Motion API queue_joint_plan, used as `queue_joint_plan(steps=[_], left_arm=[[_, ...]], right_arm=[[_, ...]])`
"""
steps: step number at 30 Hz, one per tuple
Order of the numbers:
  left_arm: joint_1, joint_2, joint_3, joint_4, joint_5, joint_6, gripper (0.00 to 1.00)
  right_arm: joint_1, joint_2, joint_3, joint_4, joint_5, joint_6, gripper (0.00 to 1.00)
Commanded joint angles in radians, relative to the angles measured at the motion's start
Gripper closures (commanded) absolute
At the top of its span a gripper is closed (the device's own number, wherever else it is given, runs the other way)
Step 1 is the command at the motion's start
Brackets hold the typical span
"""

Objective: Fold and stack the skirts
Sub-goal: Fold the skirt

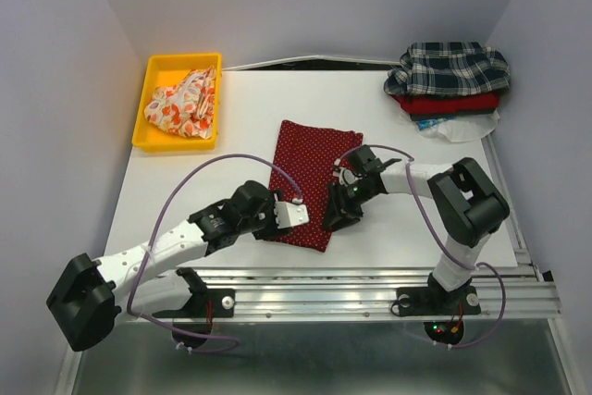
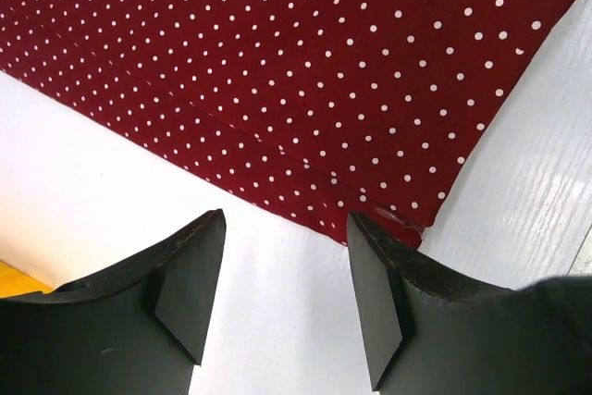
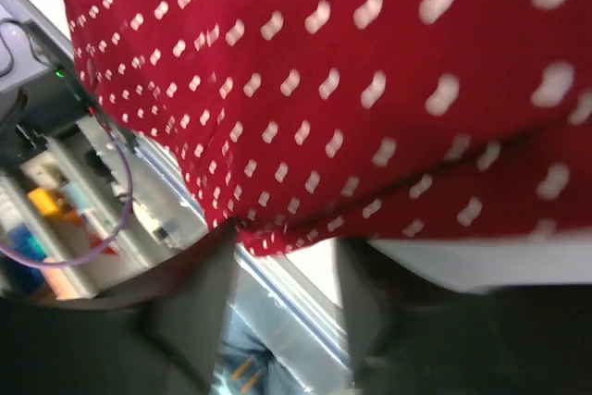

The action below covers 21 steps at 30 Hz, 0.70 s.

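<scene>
Left gripper (image 2: 287, 219) is hovering spread at the lower corner of the dotted skirt (image 2: 277, 62) — right gripper (image 3: 287, 240) is gaping too, beside the blurred hem at mid-frame.

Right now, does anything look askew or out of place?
At the far right, the plaid skirt lies rumpled over the plain red skirt, and something white pokes out underneath. The cream skirt sits bunched in the yellow tray.

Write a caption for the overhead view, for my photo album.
Left gripper and right gripper poised at the near edge of the dark red dotted skirt on the white table.
</scene>
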Motion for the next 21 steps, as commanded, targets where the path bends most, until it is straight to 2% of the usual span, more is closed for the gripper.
queue_joint_plan(steps=[1,4,7,11,14,15,17,21], left_arm=[[0.009,-0.013,0.037,0.022,0.023,-0.030,0.34],[0.011,-0.019,0.033,0.015,0.023,-0.030,0.34],[0.011,-0.030,0.025,0.013,0.030,-0.031,0.34],[0.011,-0.033,0.010,0.032,0.049,-0.036,0.34],[0.011,-0.018,0.010,0.047,0.069,-0.037,0.33],[0.009,0.000,0.013,0.047,0.081,-0.037,0.32],[0.009,0.030,0.026,0.048,0.087,-0.031,0.32],[-0.012,0.066,0.043,0.073,0.098,-0.018,0.29]], right_arm=[[-0.002,0.106,0.048,0.054,0.044,0.004,0.57],[-0.039,0.166,0.119,-0.008,0.063,-0.020,0.67],[-0.100,0.143,0.117,-0.061,0.083,-0.077,0.76],[-0.194,0.092,0.136,-0.128,0.137,-0.137,0.77],[-0.206,0.076,0.166,-0.186,0.128,-0.141,0.44],[-0.206,0.076,0.163,-0.189,0.068,-0.135,0.37],[-0.206,0.083,0.144,-0.192,0.032,-0.151,0.32],[-0.196,0.106,0.096,-0.198,0.012,-0.184,0.28]])
